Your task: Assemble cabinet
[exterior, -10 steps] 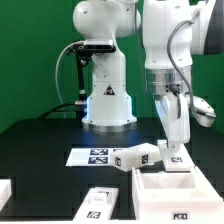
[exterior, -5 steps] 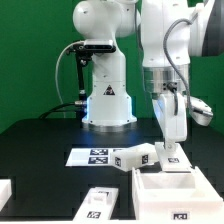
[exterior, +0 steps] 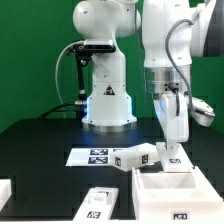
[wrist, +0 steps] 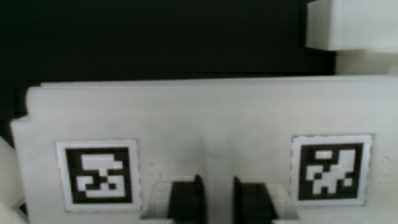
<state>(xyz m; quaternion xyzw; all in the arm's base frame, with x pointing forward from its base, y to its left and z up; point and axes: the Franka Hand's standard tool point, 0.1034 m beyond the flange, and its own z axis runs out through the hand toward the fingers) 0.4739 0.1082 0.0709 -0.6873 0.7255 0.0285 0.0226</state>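
My gripper (exterior: pixel 170 153) hangs straight down over the open white cabinet box (exterior: pixel 165 187) at the front right. Its jaws stand close together on the edge of a white cabinet panel (exterior: pixel 136 158) with tags, held tilted just above the box's far edge. In the wrist view the panel (wrist: pixel 205 115) fills the picture with two tags on it, and the dark fingertips (wrist: pixel 185 200) pinch a thin strip of it at my gripper (wrist: pixel 215 200). A second flat cabinet panel (exterior: pixel 100 200) with tags lies at the front. A knob shows on it.
The marker board (exterior: pixel 92 155) lies flat behind the held panel. The robot base (exterior: pixel 107 95) stands at the back. A white part's edge (exterior: pixel 5 190) shows at the exterior view's far left. Another white piece (wrist: pixel 356 22) lies beyond the panel in the wrist view.
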